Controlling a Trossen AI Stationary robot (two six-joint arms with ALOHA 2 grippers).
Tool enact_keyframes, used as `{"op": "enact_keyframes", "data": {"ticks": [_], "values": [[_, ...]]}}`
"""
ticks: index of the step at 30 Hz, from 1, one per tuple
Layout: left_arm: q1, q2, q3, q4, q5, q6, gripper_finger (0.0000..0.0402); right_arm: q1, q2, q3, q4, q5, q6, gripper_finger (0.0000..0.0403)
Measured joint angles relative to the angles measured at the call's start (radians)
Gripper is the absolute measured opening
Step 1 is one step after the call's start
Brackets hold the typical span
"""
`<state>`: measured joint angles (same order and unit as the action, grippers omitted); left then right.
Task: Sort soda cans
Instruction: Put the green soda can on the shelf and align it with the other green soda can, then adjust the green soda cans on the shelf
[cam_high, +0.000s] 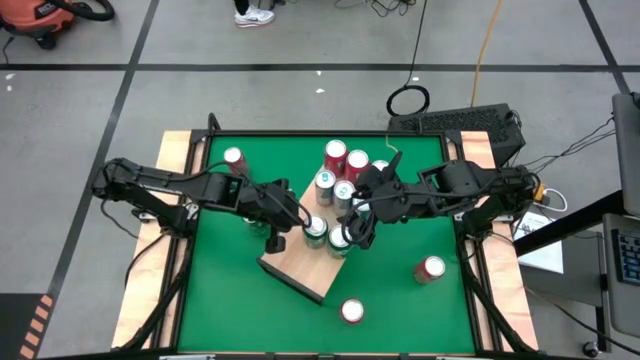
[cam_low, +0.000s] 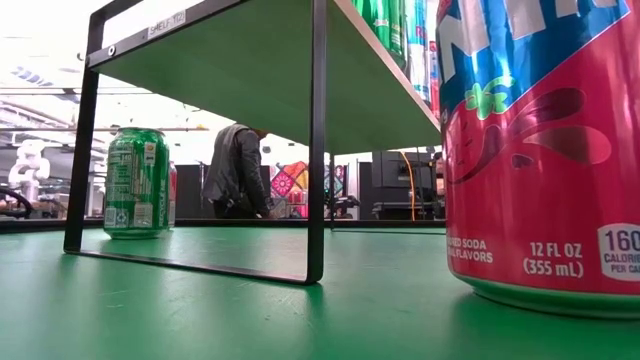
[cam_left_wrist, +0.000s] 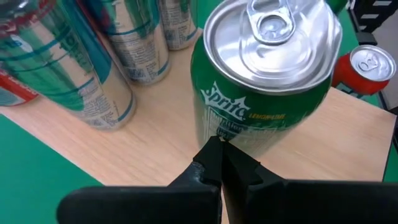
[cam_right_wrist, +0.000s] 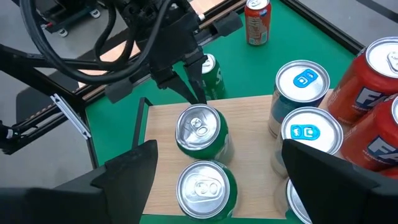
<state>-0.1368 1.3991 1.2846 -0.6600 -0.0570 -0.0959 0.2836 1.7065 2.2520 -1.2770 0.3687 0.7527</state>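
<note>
A light wooden board (cam_high: 300, 262) stands on a black frame over the green table. Two green cans stand on it side by side, one (cam_high: 316, 230) to the left and one (cam_high: 340, 241) to the right. My left gripper (cam_high: 292, 222) is shut, its tips at the left green can's side (cam_left_wrist: 249, 124). My right gripper (cam_right_wrist: 214, 180) is wide open above the board, one finger on either side of the right green can (cam_right_wrist: 205, 190), touching nothing. Teal cans (cam_high: 324, 183) and red cans (cam_high: 336, 152) stand on the board's far part. My left gripper has its shut fingertips (cam_left_wrist: 214, 152) against the green can's side wall (cam_left_wrist: 233, 134), low on the side facing the table's left edge. The fingers slant down from the left. The can stands upright on the board.
Red cans stand on the table at the far left (cam_high: 233, 157), near right (cam_high: 430, 268) and near edge (cam_high: 352, 311). Another green can (cam_low: 137, 182) stands on the table beside the shelf frame (cam_low: 318, 140). A person stands in the room beyond the table (cam_low: 238, 170).
</note>
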Motion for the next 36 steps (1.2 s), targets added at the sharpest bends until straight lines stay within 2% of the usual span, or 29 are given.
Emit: {"op": "enact_keyframes", "data": {"ticks": [25, 32, 36], "values": [[-0.003, 0.0, 0.0, 0.052, 0.0, -0.002, 0.0003, 0.0, 0.0, 0.0, 0.0, 0.0, -0.005, 0.0336], [-0.002, -0.005, 0.0, -0.02, -0.066, -0.003, 0.0003, 0.012, 0.0, 0.0, -0.042, -0.021, 0.035, 0.0336], [-0.002, -0.019, 0.0, -0.073, -0.079, -0.052, 0.0003, 0.053, 0.0, -0.001, -0.088, -0.018, 0.071, 0.0336]]}}
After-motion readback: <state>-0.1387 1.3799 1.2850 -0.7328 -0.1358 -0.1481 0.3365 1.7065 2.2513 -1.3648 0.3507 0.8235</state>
